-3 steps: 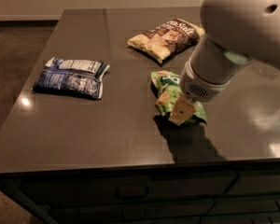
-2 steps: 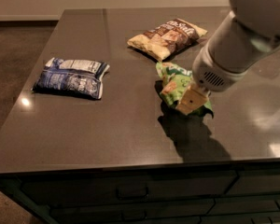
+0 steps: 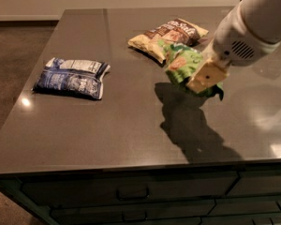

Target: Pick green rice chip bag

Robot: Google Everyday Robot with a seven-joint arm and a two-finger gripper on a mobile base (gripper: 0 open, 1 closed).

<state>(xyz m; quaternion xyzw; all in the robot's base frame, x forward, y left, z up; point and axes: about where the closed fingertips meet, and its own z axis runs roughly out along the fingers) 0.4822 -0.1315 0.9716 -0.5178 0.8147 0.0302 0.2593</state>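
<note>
Green crinkly rice chip bag (image 3: 180, 60) hangs grasped in the end effector (image 3: 205, 77), apparently clear of the dark grey desk (image 3: 107, 125) below it. Lift in hand; next, probably a steady rise with firm grip.

The green rice chip bag (image 3: 181, 61) is held clamped in the claw (image 3: 204, 77) at the right, above the dark desk (image 3: 126, 130). A blue-and-white bag (image 3: 72, 77) is seen at left, a brown-and-cream bag (image 3: 171, 33) behind.
</note>
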